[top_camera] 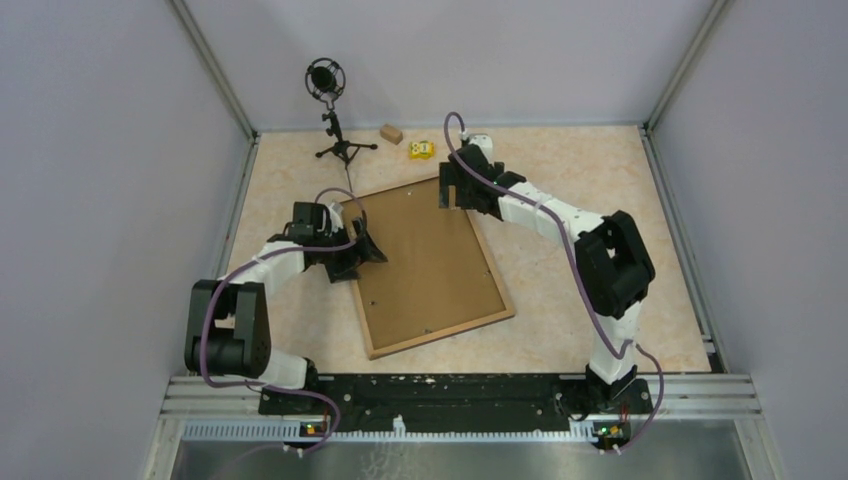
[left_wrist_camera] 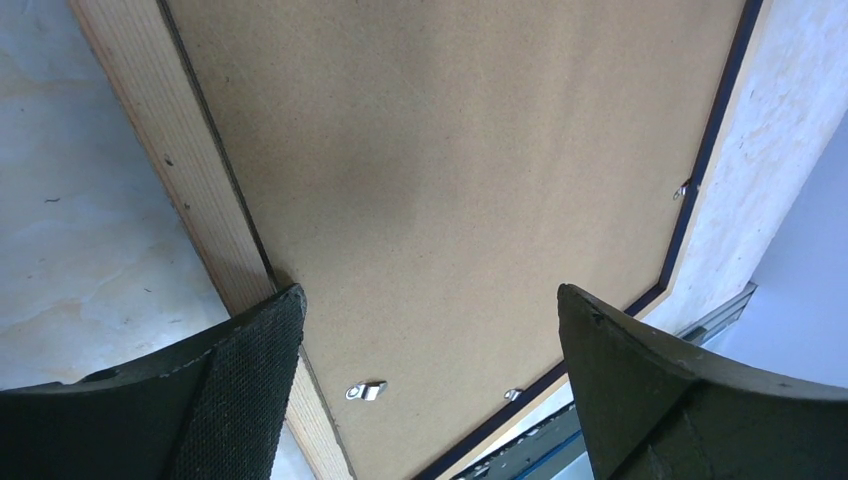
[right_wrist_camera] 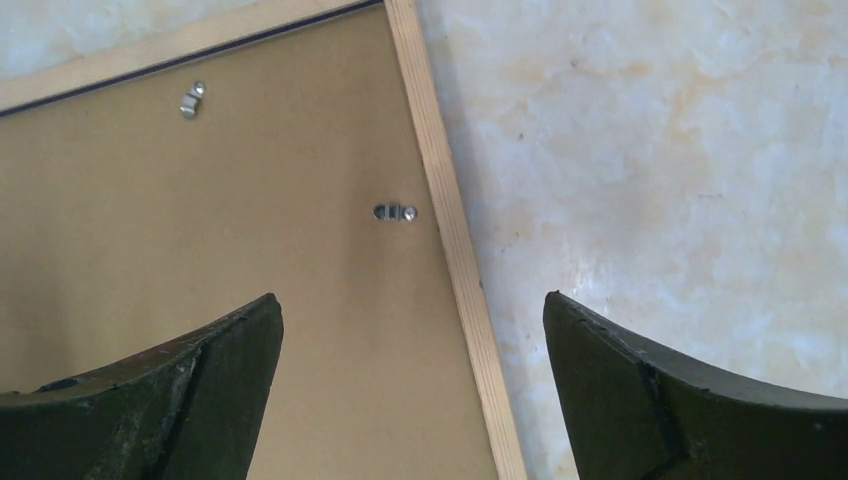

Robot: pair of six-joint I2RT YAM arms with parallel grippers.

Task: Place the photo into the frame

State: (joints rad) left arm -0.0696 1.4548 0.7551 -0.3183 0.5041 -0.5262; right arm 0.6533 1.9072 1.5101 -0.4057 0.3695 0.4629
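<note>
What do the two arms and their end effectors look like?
Both the left arm and right arm have white links and bulky black joints, each trailing a purple cable. The left end effector and right end effector have dark, curved, textured fingers.

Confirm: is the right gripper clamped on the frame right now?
No, the right gripper stands wide open over the frame, gripping nothing.

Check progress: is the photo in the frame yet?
Looks nearly done: the plain brown backing board sits inside the thin light-wood rectangular frame, face down; the photo is hidden, presumably beneath. In hand: nothing, left gripper and right gripper both open above it. Left: possibly the small metal clips; can't tell if they're locked.
</note>
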